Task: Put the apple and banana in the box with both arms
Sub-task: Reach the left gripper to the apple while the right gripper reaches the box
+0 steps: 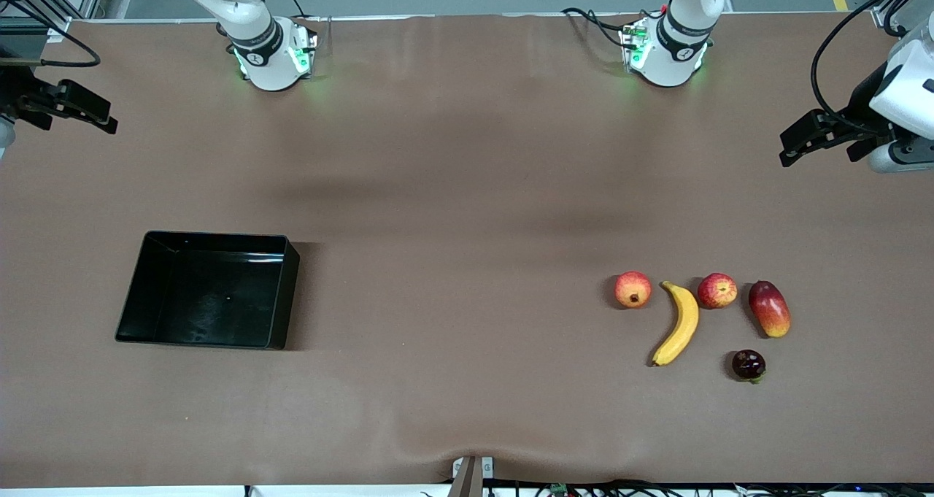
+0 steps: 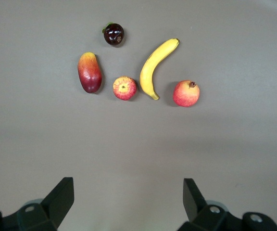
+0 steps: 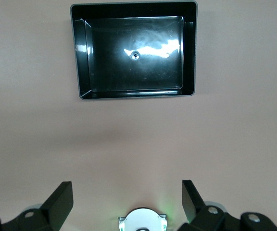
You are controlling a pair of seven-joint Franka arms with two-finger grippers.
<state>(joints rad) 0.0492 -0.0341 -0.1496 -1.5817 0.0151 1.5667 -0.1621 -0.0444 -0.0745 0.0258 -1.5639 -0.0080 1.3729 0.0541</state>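
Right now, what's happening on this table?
Nothing is being handled yet. The left gripper hangs open at its end of the table, the right gripper open at the other end, both holding nothing. The apple and banana lie among other fruits toward the left arm's end. The box sits toward the right arm's end with no fruit in it.

1. One apple (image 1: 717, 290), red with yellow streaks, sits at three o'clock from the banana's upper tip.
2. One banana (image 1: 679, 323), the only long yellow fruit out here.
3. One pomegranate (image 1: 633, 290), at nine o'clock from that same banana tip.
4. One mango (image 1: 769, 308), at three o'clock from the apple.
5. One dark purple round fruit (image 1: 749, 365), at six o'clock from the mango.
6. One black box (image 1: 279, 301).
7. Two arms, two grippers: left gripper (image 1: 792, 147), right gripper (image 1: 102, 119).
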